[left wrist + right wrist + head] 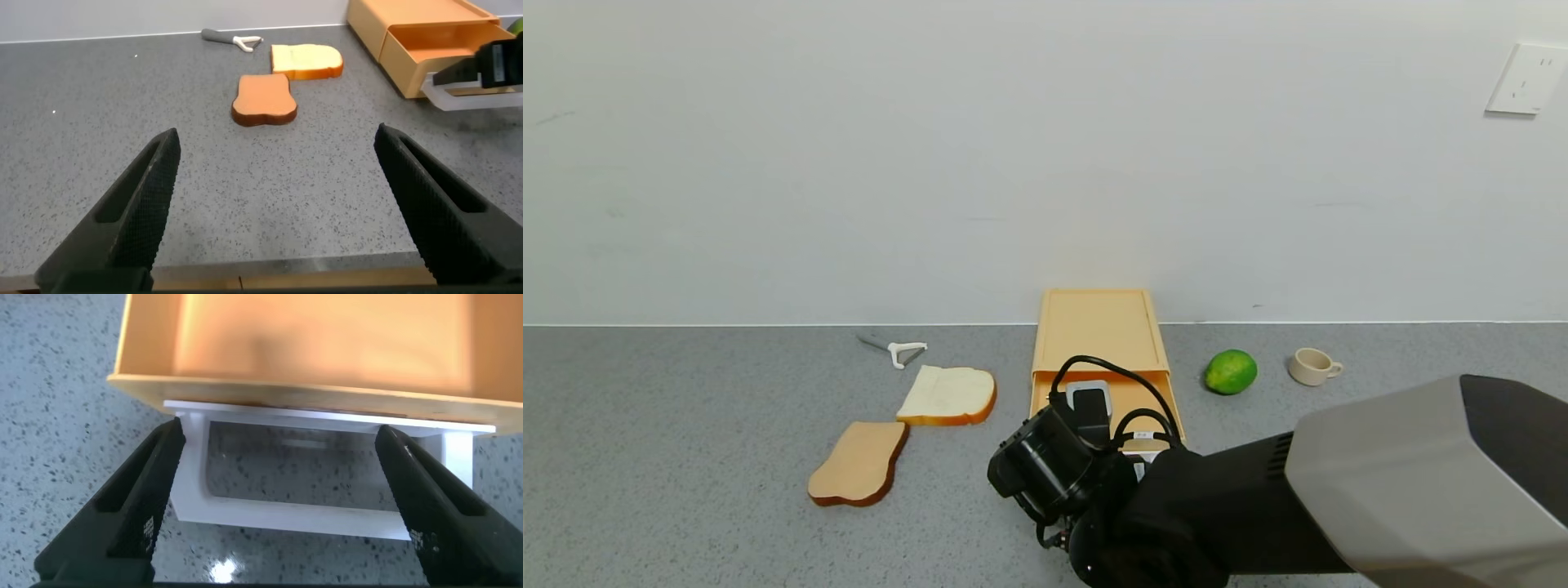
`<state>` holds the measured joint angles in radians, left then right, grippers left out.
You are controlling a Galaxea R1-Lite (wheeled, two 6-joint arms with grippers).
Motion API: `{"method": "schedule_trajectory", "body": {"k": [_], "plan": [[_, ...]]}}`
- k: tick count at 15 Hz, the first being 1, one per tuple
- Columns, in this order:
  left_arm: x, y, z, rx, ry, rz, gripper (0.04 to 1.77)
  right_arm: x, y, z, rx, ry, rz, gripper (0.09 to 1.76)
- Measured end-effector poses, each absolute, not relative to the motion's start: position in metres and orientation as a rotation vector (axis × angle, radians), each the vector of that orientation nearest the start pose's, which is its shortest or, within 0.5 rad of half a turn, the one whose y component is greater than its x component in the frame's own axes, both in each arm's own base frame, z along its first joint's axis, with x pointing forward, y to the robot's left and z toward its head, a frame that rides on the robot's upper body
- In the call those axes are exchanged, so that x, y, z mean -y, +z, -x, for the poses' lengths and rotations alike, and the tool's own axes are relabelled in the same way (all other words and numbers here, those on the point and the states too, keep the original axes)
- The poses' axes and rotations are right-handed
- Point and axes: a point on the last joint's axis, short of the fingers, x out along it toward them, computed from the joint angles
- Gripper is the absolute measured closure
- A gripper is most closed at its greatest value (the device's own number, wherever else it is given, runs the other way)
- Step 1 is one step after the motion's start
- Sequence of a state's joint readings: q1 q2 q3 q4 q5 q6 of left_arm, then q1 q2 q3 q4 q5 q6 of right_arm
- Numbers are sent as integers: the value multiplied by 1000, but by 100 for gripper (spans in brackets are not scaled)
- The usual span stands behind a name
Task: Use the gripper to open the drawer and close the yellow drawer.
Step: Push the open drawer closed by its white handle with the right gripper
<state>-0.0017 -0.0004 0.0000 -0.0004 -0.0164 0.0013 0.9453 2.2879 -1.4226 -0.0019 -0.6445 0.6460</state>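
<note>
Right wrist view: the right pincer [278,506], fingers spread and grasping nothing, straddles the white handle [310,510] of the part-open drawer [302,343], which runs lengthwise toward the table's [686,490] far edge.

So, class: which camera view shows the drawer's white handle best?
The right wrist view: the handle fills it, a whole white loop framed by the open right gripper. The head view hides it behind the arm. The left wrist view shows only its edge, far off.

We note the drawer [302,343] as smooth matt plastic, its handle [286,510] glossy white. Counter [686,457] speckled, stone-like, faintly shiny.
</note>
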Motion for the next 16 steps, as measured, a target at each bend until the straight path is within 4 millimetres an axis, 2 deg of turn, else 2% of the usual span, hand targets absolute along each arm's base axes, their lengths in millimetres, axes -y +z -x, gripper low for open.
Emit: {"method": "schedule_trajectory", "body": {"k": [16], "plan": [[0, 76, 23, 1, -18, -2, 9, -355, 67, -307, -619, 50, 5, 14]]}}
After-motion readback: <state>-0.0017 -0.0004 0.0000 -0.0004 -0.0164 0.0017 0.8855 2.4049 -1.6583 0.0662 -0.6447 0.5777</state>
